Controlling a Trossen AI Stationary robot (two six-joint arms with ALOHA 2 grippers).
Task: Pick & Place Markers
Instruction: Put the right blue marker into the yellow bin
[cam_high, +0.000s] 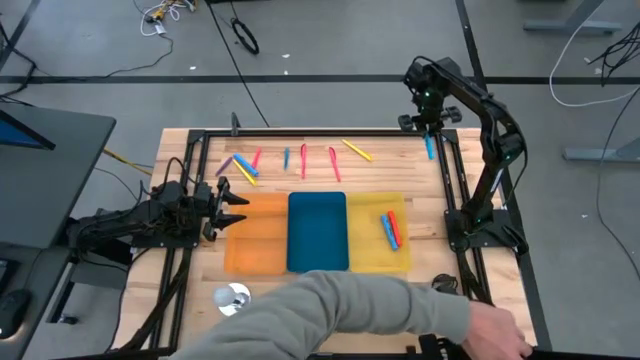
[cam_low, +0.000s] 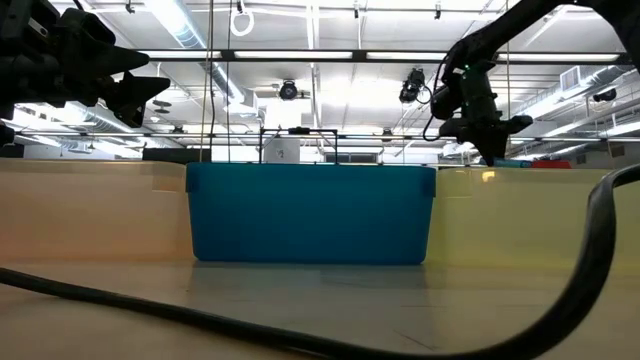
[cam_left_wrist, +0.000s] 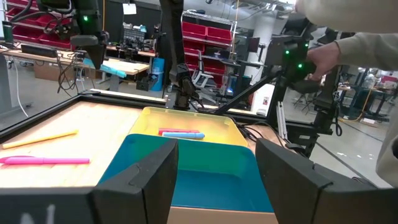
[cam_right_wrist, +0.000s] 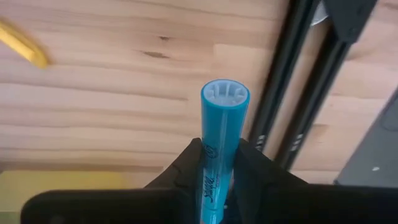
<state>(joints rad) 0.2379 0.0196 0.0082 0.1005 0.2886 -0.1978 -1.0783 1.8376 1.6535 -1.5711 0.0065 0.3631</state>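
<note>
While the right gripper (cam_right_wrist: 214, 163) hangs over the tabletop's (cam_high: 400, 170) far right corner, its fingers pinch a blue marker (cam_right_wrist: 221, 149). By the orange tray (cam_high: 255, 235), the left gripper (cam_high: 232, 203) waits, fingers apart, empty.

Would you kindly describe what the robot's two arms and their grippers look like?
Both arms are dark, nearly black, jointed links. The left arm ends in the left gripper with two pointed black fingers, broad and wedge-shaped up close. The right arm shows a small green light near its wrist; the right gripper has matte black fingers.
</note>
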